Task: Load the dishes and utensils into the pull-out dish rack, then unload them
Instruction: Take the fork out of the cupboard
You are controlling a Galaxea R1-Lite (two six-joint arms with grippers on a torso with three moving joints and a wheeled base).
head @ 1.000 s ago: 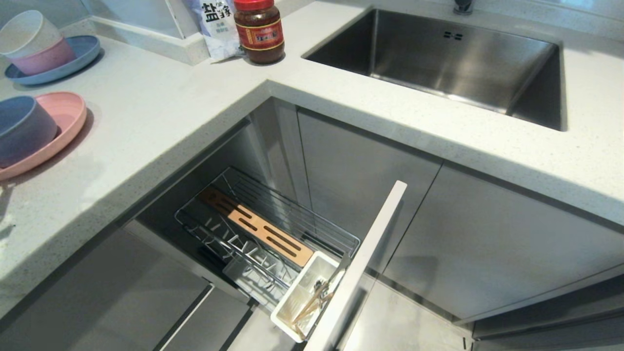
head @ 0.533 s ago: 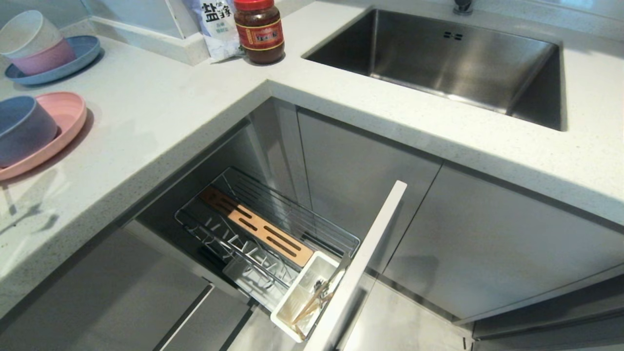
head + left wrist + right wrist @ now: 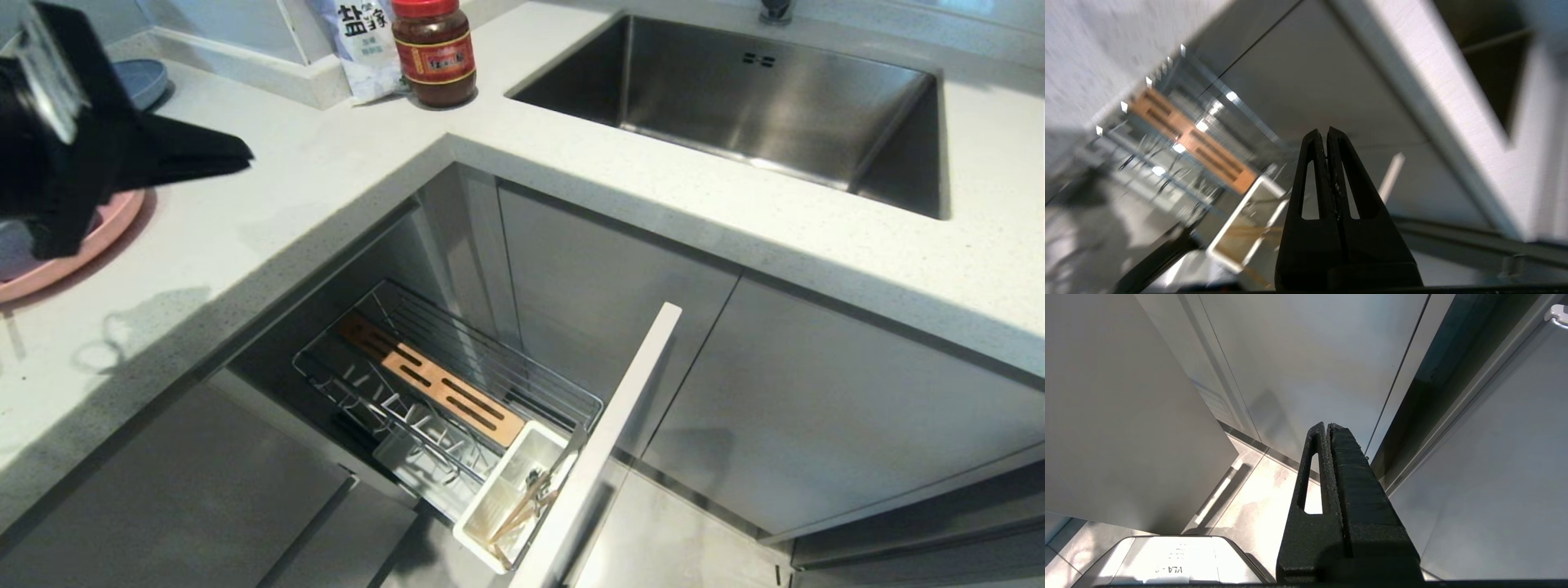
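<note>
1. Presently the left claw hovers over the desk at 10 o'clock, fingers pressed together, holding nothing.
2. Pink plate peeks out beneath the arm; the bowl is mostly hidden by it.
3. Pull-out dish rack stands open at 6 o'clock – chopsticks lean in its white cup, likely awaiting unloading.
4. Right claw – closed, parked by the cabinets.
5. Sauce jar stands at 12 o'clock, well apart.

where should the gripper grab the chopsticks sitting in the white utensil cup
Grip the chopsticks on their upper, far ends, where they lean up out of the white utensil cup toward the cabinet front, and come from above. The cup walls enclose their lower ends, and the steel utensils crowd them, so a narrow pinch seems safest.
</note>
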